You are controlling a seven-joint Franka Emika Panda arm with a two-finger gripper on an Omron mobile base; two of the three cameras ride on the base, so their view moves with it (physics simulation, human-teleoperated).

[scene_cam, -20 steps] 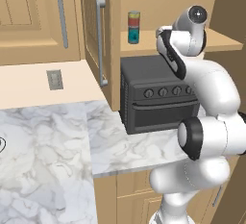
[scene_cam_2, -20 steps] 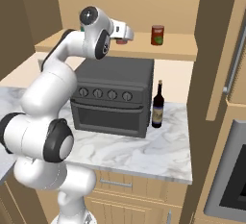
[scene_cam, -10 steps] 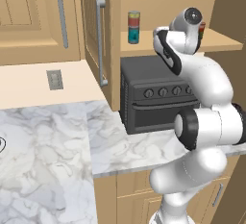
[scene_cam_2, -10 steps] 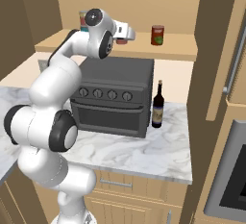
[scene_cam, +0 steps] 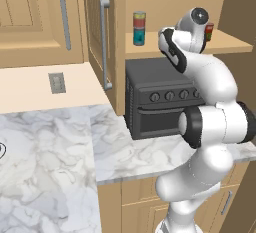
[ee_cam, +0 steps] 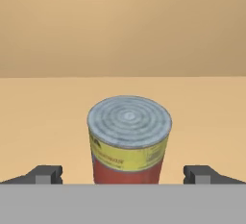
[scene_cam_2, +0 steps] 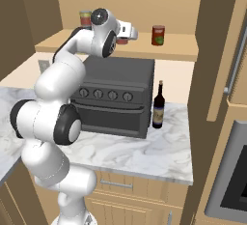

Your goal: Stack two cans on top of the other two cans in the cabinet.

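Tan wooden cupboards frame a marble countertop (scene_cam: 60,147) on which a black oven (scene_cam: 160,97) sits, with a dark bottle (scene_cam_2: 158,105) standing beside it. Above the oven runs the shelf (scene_cam_2: 178,49) of the open cabinet (scene_cam: 95,32), and that shelf carries the cans.

At the shelf's left end a red can with a yellow band stands on top of a teal can (scene_cam: 139,38), so one pair looks done. Towards the right end stands a dark red can (scene_cam_2: 157,35), alone, with nothing on it.

The arm reaches up to shelf height, and the tool (scene_cam_2: 126,30) hangs over the middle of the shelf. In the hand view a yellow-and-red can (ee_cam: 129,139) stands upright straight ahead, its grey ridged lid facing up and its long axis vertical. It sits centred between the two fingertips (ee_cam: 45,174), which are spread wide and well clear of its sides, touching nothing. The tool holds nothing.

By my judgement the coming move turns on this alignment: the can lies dead ahead, so the tool needs only to go forward until the fingers flank the label, then close. After that the can would go rightward along the shelf onto the dark red can.
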